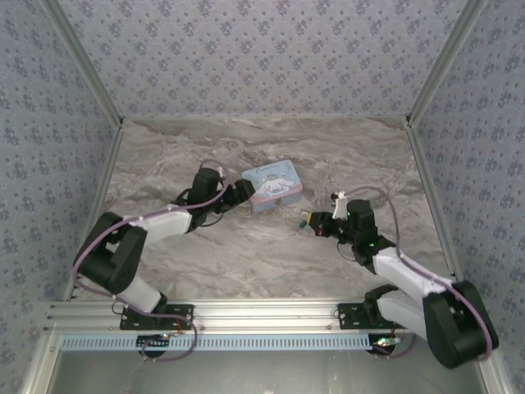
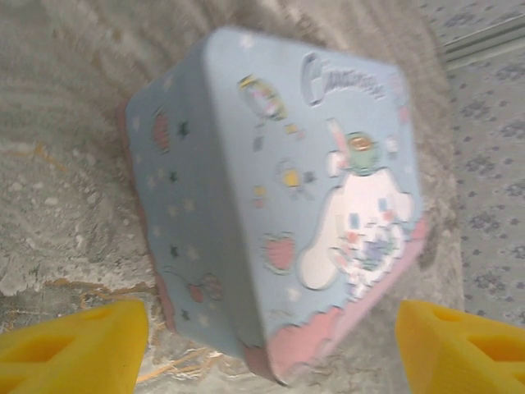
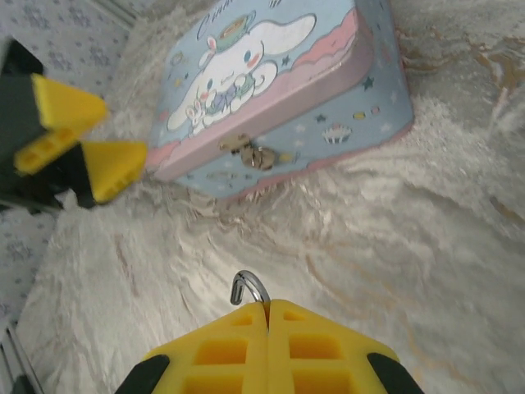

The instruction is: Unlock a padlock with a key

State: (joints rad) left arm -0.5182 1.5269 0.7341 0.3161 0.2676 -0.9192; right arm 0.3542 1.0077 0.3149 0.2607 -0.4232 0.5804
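Padlock (image 3: 244, 277) (shackle poking out) sits pinched between the right jaws.

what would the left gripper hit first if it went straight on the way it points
The light-blue tin box, which sits right ahead of the left gripper, framed by its open fingers. Nothing seems to stand between, though depth is unclear.
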